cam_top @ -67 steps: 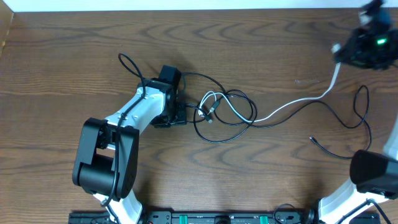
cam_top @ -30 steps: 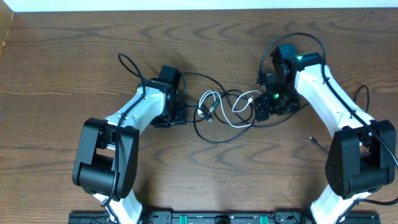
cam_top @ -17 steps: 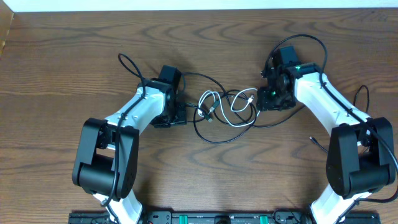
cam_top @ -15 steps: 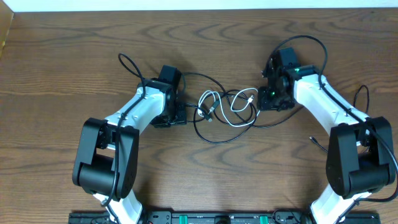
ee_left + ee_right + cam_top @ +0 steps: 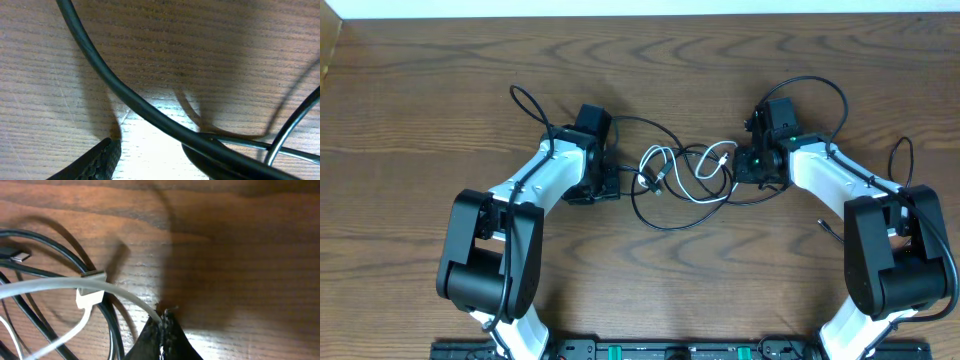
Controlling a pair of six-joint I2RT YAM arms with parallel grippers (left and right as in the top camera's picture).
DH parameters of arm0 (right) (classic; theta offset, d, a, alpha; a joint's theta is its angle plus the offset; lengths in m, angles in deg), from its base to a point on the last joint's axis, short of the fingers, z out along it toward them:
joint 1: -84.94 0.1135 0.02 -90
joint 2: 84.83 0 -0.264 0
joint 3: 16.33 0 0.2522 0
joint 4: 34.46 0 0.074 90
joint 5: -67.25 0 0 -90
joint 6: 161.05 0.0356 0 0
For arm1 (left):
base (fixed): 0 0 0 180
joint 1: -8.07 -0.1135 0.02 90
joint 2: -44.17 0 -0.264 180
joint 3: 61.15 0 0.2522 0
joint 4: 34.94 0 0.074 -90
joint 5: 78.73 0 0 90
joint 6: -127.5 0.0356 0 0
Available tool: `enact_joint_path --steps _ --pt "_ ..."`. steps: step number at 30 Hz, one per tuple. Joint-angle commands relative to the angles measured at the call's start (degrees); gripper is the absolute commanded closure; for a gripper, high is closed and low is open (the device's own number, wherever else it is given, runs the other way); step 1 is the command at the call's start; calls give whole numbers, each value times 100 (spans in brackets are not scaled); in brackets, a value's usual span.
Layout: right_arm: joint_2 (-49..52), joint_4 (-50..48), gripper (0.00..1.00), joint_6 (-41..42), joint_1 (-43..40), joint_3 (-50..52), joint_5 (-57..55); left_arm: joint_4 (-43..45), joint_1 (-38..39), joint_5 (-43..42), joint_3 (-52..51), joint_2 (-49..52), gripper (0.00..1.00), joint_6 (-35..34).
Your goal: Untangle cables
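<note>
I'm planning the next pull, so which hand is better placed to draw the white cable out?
Right. The right hand is shut on the white cable; the left hand is apart from it, over a black cable.

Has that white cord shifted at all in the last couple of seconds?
Yes. The white cable, pinched in the right gripper, has come left from the table's far right corner toward the black cables.

Blk cables, 1 white cable, brown wood-grain table.
</note>
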Motion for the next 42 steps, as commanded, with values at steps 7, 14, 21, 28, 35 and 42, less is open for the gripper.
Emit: enact_joint_path --steps 7,14,21,28,35,42 --pt "-374 289 99 -63 -184 -334 -7 -7 -31 111 -39 101 43 -13" --pt "-1967 732 99 -802 -293 -640 -11 2 -31 111 -39 101 43 -13" --pt "-3469 684 99 -1602 -295 -640 -162 17 -31 111 -39 101 43 -13" --pt "-4717 114 99 -1998 -304 -656 -732 17 -31 111 -39 101 43 -13" --pt "-5191 498 99 -1998 -356 -1366 -846 15 -31 111 -39 101 43 -13" --pt "-4848 1753 99 -2164 -584 -2883 -850 15 -31 111 -39 101 43 -13"
